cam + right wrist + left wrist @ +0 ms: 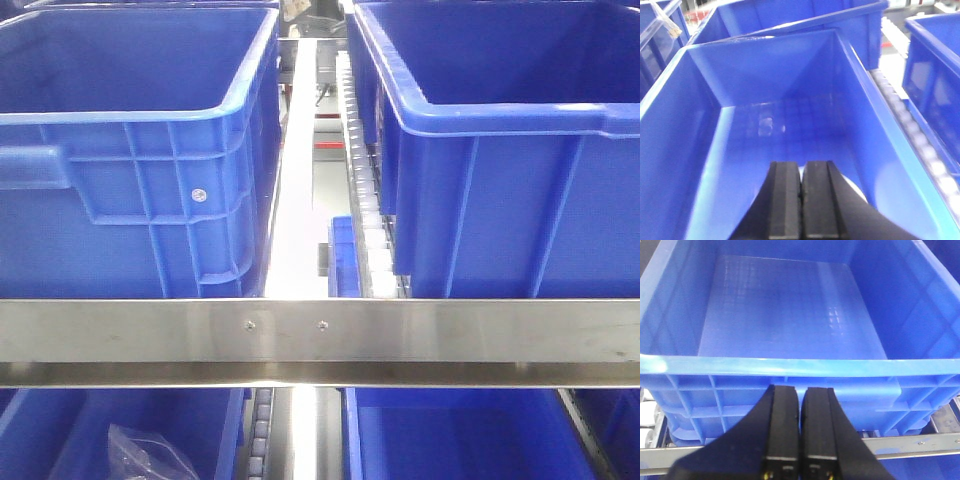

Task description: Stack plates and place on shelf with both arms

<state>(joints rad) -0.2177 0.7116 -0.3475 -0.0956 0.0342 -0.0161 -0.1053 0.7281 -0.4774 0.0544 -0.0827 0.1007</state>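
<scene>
The left claw (800, 432) is clenched, its two black fingers (782, 430) pressed flat together with nothing between them. It hangs just in front of the near wall of a blue bin (790, 372), above a metal shelf rail (920, 445) that runs under the bin. The bin's ribbed floor is bare and glossy.

The right claw (801, 200) is likewise clenched on nothing, its fingers (785, 200) meeting along a thin seam. It sits over the near end of a second blue bin (700, 150). Just to the right of that claw, low against the bin's floor, a pale rounded patch (860, 192) shows; it may be the edge of one of the plates, but too little is visible to tell. No plate can be made out clearly in any view.

Beyond this bin stands another blue bin (805, 20), and a roller track (912, 130) runs along its right side.

In the front view, two large blue bins (130, 170) (500, 170) rest on the shelf behind a steel front bar (320, 330), with a white roller lane (365, 200) between them. On the lower level, a crumpled clear bag (150, 450) lies in a bin.
</scene>
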